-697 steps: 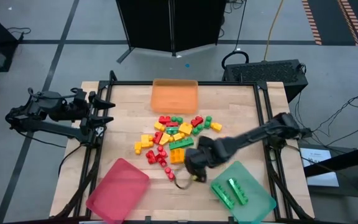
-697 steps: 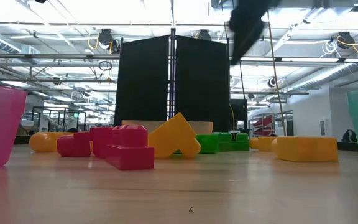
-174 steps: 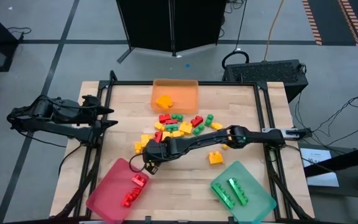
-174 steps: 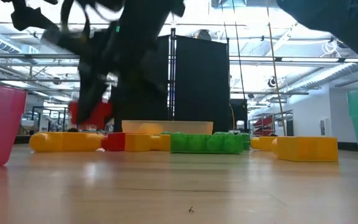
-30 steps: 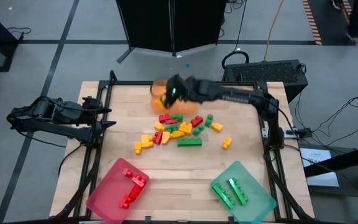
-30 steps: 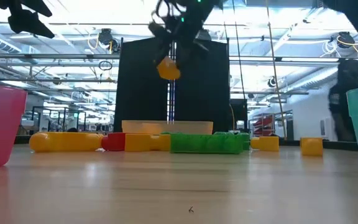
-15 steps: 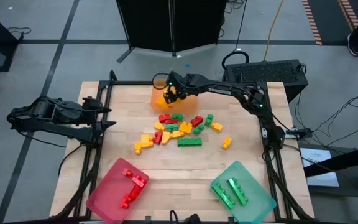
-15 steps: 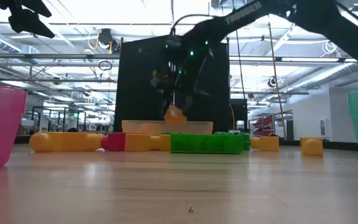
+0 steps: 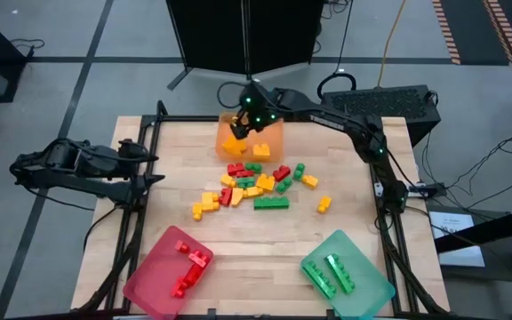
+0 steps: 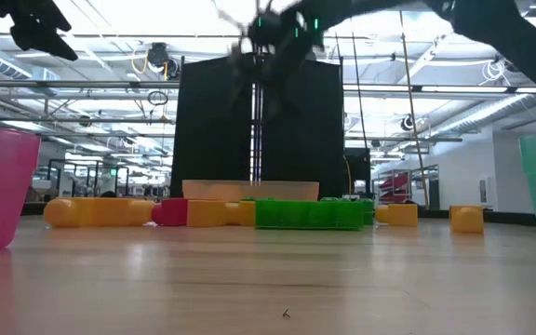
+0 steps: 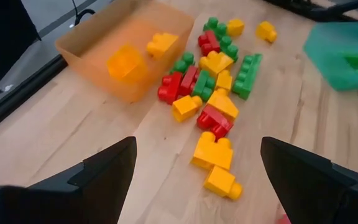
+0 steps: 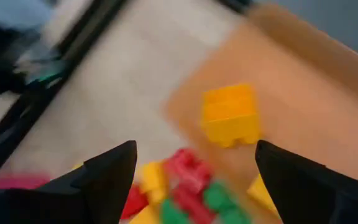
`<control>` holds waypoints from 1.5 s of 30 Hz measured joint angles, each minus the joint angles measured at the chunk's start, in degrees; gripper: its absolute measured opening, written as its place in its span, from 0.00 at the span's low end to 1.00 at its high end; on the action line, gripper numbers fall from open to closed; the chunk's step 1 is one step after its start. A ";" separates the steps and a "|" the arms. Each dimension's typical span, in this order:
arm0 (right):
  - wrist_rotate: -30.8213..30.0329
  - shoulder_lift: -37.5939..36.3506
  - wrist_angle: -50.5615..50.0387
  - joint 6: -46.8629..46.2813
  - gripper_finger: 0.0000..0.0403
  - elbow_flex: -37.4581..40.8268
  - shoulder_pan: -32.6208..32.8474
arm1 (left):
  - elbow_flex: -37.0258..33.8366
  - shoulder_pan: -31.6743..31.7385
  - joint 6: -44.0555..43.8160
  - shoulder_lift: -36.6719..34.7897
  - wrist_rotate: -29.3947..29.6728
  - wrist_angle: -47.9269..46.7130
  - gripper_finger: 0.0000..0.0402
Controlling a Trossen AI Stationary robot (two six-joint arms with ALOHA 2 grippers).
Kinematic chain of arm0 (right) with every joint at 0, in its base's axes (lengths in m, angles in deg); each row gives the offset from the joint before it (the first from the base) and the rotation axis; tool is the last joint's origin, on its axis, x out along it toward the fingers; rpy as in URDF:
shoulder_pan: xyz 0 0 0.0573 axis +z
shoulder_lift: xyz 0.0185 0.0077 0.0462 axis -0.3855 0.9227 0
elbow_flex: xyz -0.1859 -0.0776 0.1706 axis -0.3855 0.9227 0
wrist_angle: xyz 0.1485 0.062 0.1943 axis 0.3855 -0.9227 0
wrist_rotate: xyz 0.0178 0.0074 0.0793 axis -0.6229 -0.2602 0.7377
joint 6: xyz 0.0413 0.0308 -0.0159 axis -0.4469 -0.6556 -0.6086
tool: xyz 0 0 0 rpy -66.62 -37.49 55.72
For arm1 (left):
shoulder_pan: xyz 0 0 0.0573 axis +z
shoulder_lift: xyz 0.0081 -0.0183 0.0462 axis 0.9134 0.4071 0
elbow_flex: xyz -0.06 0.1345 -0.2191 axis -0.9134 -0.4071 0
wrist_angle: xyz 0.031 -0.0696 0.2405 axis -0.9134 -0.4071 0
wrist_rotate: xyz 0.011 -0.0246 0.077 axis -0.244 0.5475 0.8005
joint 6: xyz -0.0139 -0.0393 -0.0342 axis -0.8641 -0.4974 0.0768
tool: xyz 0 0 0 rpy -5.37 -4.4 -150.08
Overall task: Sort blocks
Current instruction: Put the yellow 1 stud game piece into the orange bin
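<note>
The loose blocks (image 9: 254, 185) lie in a red, green and yellow pile at mid-table, and a single yellow one (image 9: 324, 204) lies off to the right. Two yellow blocks (image 9: 234, 144) (image 9: 260, 148) lie in the orange tray (image 9: 274, 124) at the far edge. My right gripper (image 9: 241, 111) hangs open above that tray's far left part, with nothing between its fingers (image 12: 110, 174); a yellow block (image 12: 230, 115) lies in the tray below it. My left gripper (image 9: 154, 164) waits open at the table's left edge, well above the table.
A pink-red tray (image 9: 154, 284) with red blocks (image 9: 189, 267) sits at the near left. At the near right, a teal-green tray (image 9: 372, 289) holds green blocks (image 9: 332, 274). The right arm (image 9: 345, 120) stretches along the far edge. Bare wood lies between the pile and the near trays.
My right gripper held a yellow block above the orange tray and has let it go; the block fell into the tray and lies there now. The gripper has then risen and drawn a little toward the far edge.
</note>
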 joint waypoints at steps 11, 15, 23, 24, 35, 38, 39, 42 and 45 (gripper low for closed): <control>-14.18 -6.64 -33.58 -5.35 0.80 -5.57 18.72 | 0.02 -0.01 0.41 0.00 -0.36 -3.79 0.86; -19.88 -8.77 -36.24 -10.55 0.80 -1.13 23.33 | 0.00 0.00 3.15 0.01 -0.36 -3.73 0.86; -21.78 -27.96 -37.69 -38.09 0.79 30.47 23.11 | 0.04 0.01 3.67 -0.66 -1.01 -3.66 0.86; -21.40 -31.59 -38.30 -44.61 0.79 35.53 23.11 | 0.04 0.01 4.09 -0.72 -1.17 -3.64 0.86; -12.63 -48.13 -9.85 -74.26 0.79 65.94 24.29 | 0.04 -0.01 4.59 -0.94 -0.68 -2.96 0.86; -8.79 -45.27 -9.89 -75.32 0.79 67.87 24.22 | 0.04 -0.01 4.71 -0.96 -0.36 -3.04 0.86; -8.29 -44.32 -9.91 -75.24 0.78 67.94 24.03 | 0.04 0.01 4.76 -0.96 -0.33 -3.05 0.86; -8.28 -41.49 -9.03 -75.07 0.78 67.96 23.00 | 0.04 0.01 4.89 -0.96 -0.29 -3.05 0.86; -7.54 -38.08 -10.58 -75.41 0.78 67.97 22.90 | 0.04 0.01 4.89 -0.96 -0.29 -3.08 0.86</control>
